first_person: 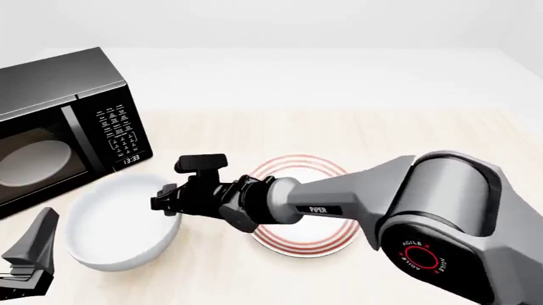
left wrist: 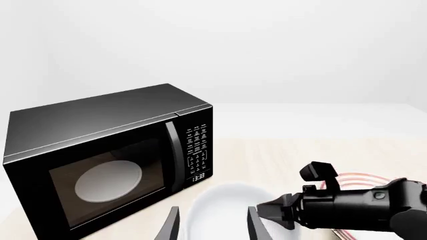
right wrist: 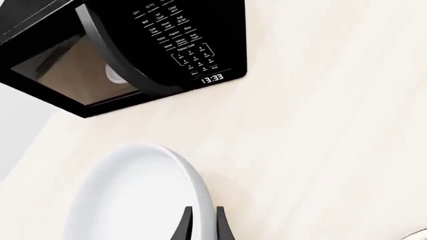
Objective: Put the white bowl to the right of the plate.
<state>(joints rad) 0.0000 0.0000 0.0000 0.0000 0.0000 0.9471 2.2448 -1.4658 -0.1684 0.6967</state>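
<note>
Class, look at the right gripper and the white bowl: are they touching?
Touching. The right wrist view shows the right gripper with a finger on each side of the white bowl's rim, no gap visible; the front view agrees.

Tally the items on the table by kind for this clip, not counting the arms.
Microwave: 1
White bowl: 1
Plate with red rings: 1
Total: 3
</note>
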